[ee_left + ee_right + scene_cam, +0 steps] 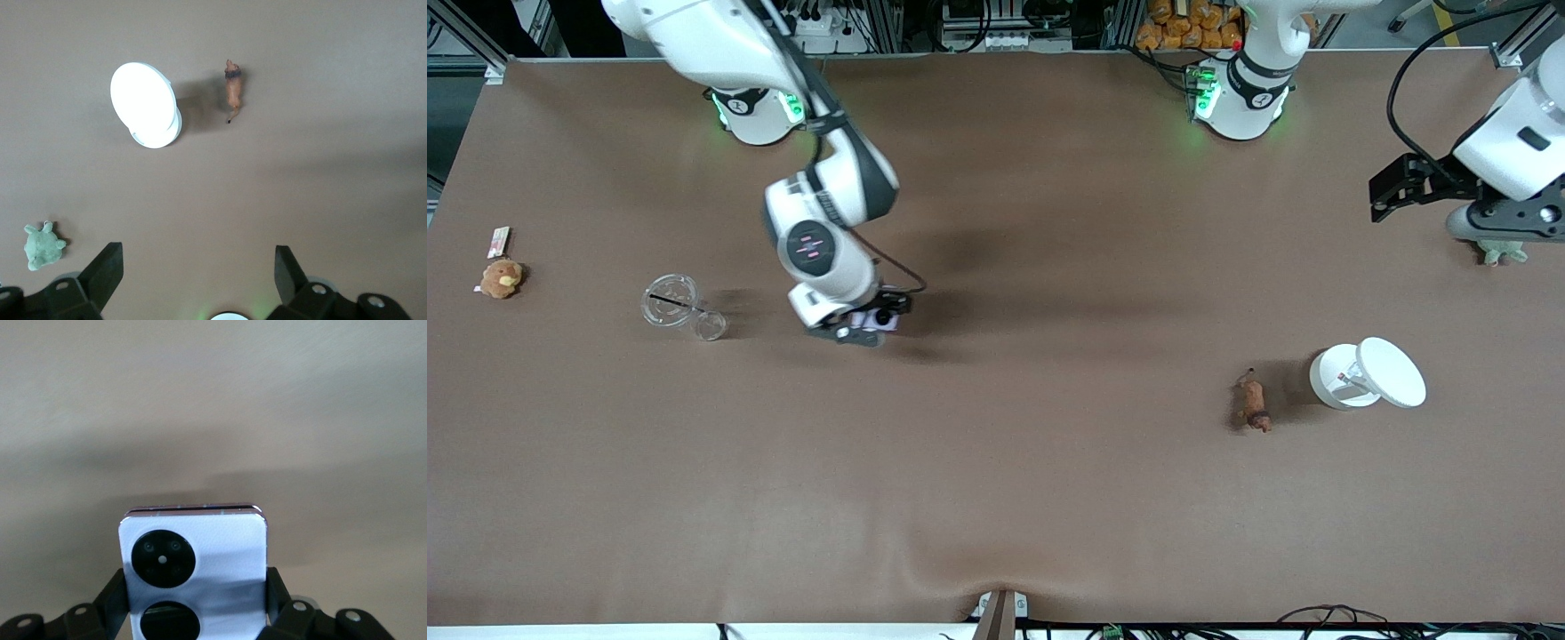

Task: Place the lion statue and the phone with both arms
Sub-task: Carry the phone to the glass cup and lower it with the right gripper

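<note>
The right gripper (863, 327) is seen low over the brown table (996, 498), toward the right arm's end, its fingers (115, 597) closed against both side edges of the phone (195, 570). The phone is held upright between the jaws, its two round lenses facing the right wrist camera; in the front view only a pale lilac sliver (869, 318) is visible under the wrist. Just beside this gripper, toward the right arm's end, a clear stemmed glass is noted. Near that table edge an orange-brown plush (501, 278) and a small card (498, 241) are found. The left gripper (199, 273) is held high over the left arm's end of the table, jaws spread wide and empty, above a grey-green plush (1504, 252). The lion statue (1253, 403) is lying on the table, untouched, just beside a white round stand (1369, 373) and well apart from both grippers; it is also seen in the left wrist view (233, 90).
</note>
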You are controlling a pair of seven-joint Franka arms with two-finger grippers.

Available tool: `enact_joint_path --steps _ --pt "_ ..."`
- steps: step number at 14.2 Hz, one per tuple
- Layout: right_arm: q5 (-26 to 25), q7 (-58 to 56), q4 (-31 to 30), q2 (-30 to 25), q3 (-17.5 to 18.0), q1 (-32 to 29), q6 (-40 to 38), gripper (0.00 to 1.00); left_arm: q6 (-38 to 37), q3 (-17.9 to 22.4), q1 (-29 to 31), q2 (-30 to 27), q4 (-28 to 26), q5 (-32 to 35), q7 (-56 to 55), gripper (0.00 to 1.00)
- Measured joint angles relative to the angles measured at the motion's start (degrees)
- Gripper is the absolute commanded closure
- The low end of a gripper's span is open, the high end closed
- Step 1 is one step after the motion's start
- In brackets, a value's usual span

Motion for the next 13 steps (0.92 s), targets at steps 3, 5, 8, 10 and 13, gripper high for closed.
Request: enact_joint_path --steps 3,5,8,10,13 --pt "0.00 -11.20 -4.73 -2.45 -0.17 -7.84 -0.19 1.00 -0.42 0.08 1.77 -0.03 0.61 -1.53 0.01 0.00" --pt "0.00 -16.98 -7.72 -2.63 -0.28 -12.96 0.95 1.00 -0.82 0.09 2.04 0.07 0.53 -1.74 0.07 0.00" --pt "0.00 -19.41 -12.04 -2.60 -0.23 -15.45 7.05 1.00 -0.90 0.02 2.03 0.74 0.45 -1.82 0.16 0.00" --pt "0.00 -19.53 -13.81 -2.23 0.23 -15.41 10.94 1.00 -0.90 -0.03 2.03 1.38 0.43 -1.83 0.17 0.00" --pt "0.00 -19.54 -14.33 -1.47 0.58 -15.35 12.90 1.00 -0.90 -0.04 2.03 1.60 0.47 -2.34 0.22 0.00"
